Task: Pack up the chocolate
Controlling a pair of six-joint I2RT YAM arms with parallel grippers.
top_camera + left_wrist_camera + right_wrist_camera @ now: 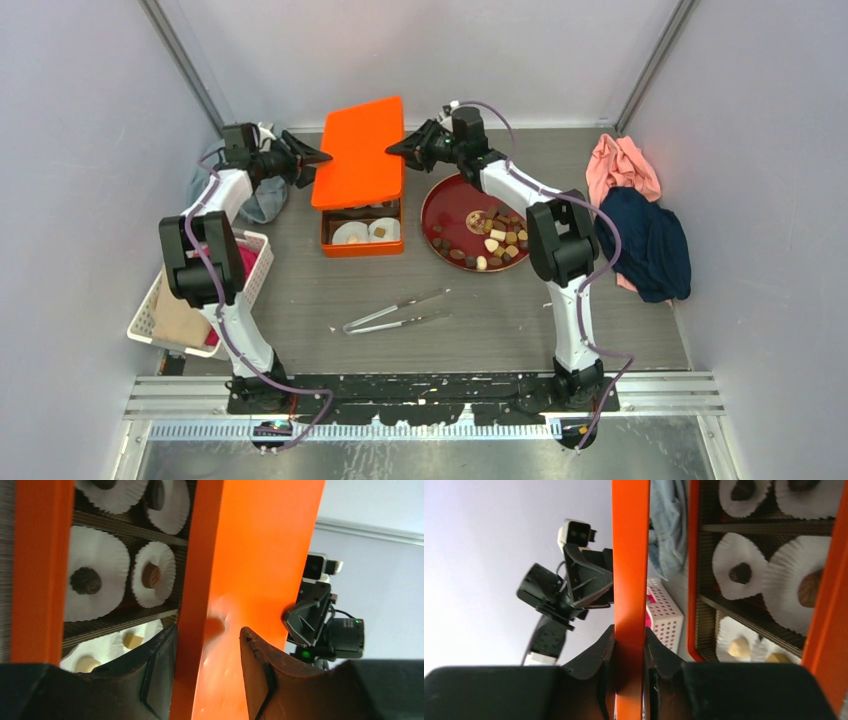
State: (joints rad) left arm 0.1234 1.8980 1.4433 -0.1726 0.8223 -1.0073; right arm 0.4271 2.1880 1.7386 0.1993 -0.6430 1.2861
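Chocolate is lying mostly on the plate right of the box, with a few pieces sitting in cups inside it. Above the box, the right gripper is pinching the lid, while the left gripper is straddling its opposite edge, half open; I cannot tell if it is gripping. To my eye, both should be holding firmly and level before carrying the lid anywhere.

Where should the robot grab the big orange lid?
By its thin side edges, coming in from each side. The orange lid is wide and flat, too broad across its face, but its rim fits between fingers. The right gripper pinches the right edge; the left gripper straddles the left edge.
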